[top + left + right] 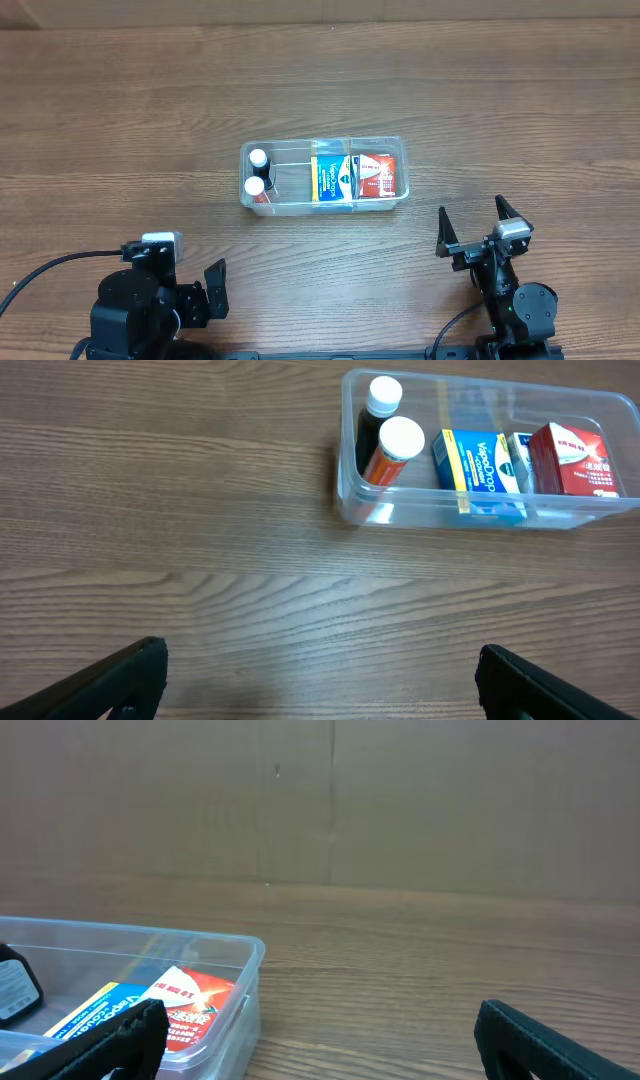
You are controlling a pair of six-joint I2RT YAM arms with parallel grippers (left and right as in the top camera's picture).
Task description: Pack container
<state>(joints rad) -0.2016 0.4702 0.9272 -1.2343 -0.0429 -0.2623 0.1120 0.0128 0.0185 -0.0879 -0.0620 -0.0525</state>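
Observation:
The clear plastic container [325, 205] stands in the middle of the wooden table. Inside it are two white-capped bottles [257, 172] at the left end, a blue and yellow box [333, 178] in the middle and a red box [379, 175] at the right end. It also shows in the left wrist view [350, 500] and the right wrist view [245, 990]. My left gripper [200, 290] is open and empty near the front left edge. My right gripper [475, 228] is open and empty, to the front right of the container.
A brown cardboard wall [320, 800] stands behind the table's far edge. A black cable runs from the left gripper out to the left edge of the overhead view.

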